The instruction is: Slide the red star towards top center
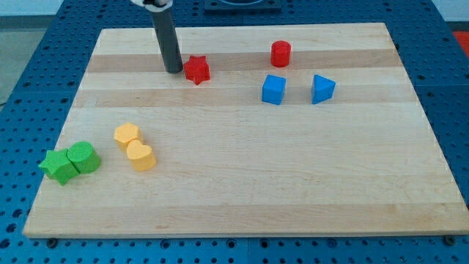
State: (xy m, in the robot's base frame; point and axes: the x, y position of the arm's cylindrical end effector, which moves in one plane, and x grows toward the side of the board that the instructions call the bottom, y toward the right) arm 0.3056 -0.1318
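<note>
In the camera view, my tip (174, 70) is resting on the wooden surface (242, 183) just left of the red star (196, 70), which is lying near the view's top, left of center. There is no pincer on this rod, so no pincer state is showing. A red cylinder (281, 53) is standing well to the star's right, above a blue cube (273, 89).

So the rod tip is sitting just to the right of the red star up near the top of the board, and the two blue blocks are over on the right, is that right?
Not quite. The camera view shows my tip just to the view's left of the red star, not its right. The rest holds: the star is near the board's top, and the two blue blocks are over on the view's right.
</note>
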